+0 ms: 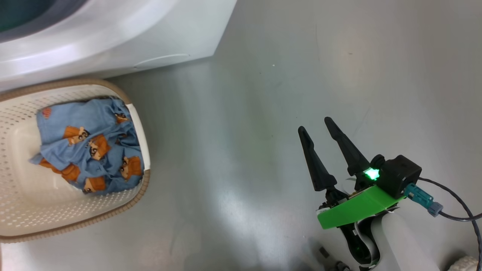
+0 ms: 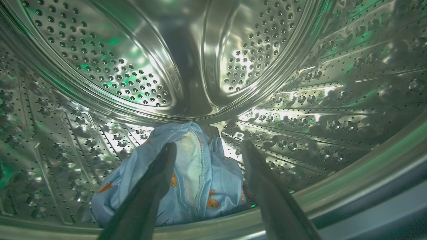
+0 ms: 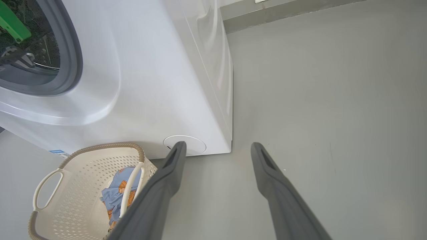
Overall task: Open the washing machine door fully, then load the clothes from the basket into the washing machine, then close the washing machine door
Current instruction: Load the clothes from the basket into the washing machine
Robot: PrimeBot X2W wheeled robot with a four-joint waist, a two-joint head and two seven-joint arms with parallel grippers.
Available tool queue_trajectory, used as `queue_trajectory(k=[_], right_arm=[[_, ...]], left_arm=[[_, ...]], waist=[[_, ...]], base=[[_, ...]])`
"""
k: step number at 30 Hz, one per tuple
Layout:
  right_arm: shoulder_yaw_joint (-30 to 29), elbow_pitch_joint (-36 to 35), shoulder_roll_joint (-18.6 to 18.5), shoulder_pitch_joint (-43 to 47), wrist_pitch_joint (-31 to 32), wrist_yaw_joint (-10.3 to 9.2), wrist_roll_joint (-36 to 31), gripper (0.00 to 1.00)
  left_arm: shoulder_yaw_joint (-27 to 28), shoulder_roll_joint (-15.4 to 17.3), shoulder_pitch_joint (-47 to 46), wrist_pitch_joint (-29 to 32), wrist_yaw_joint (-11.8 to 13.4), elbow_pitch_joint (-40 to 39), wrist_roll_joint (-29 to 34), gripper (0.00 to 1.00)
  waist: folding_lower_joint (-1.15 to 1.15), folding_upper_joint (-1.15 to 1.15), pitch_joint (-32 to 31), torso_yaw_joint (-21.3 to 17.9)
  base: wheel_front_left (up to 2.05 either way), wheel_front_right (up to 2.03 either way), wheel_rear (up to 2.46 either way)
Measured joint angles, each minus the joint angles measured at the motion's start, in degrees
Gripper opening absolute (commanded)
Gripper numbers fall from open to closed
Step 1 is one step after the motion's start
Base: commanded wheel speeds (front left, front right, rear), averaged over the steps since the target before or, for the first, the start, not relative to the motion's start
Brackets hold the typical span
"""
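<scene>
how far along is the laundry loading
Done: the washing machine is open and one blue garment lies in the drum. In hand: nothing; the left hand is open, pointing at that garment, the right hand open over the floor. Left: the clothes in the basket, then closing the door.

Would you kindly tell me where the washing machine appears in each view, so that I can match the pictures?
Head view: the washing machine sits in the top left corner, behind the basket.
Left wrist view: its steel drum, seen from inside, spans top and sides.
Right wrist view: upper left, white front with grey door ring.
Shared landmark: the blue printed clothes, in the basket or in the drum.
</scene>
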Motion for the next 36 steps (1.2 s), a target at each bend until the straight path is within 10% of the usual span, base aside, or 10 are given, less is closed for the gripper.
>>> queue_trajectory(k=[36], right_arm=[[-1.56,4.22,-0.05,3.98,0.01,0.01,-3.37,1.0]], left_arm=[[3.66,-3.58,31.54,-0.51,1.88,-26.74,0.12,1.0]], waist=[[0.0,0.0,-16.08,3.76]], base=[[0.0,0.0,0.0]])
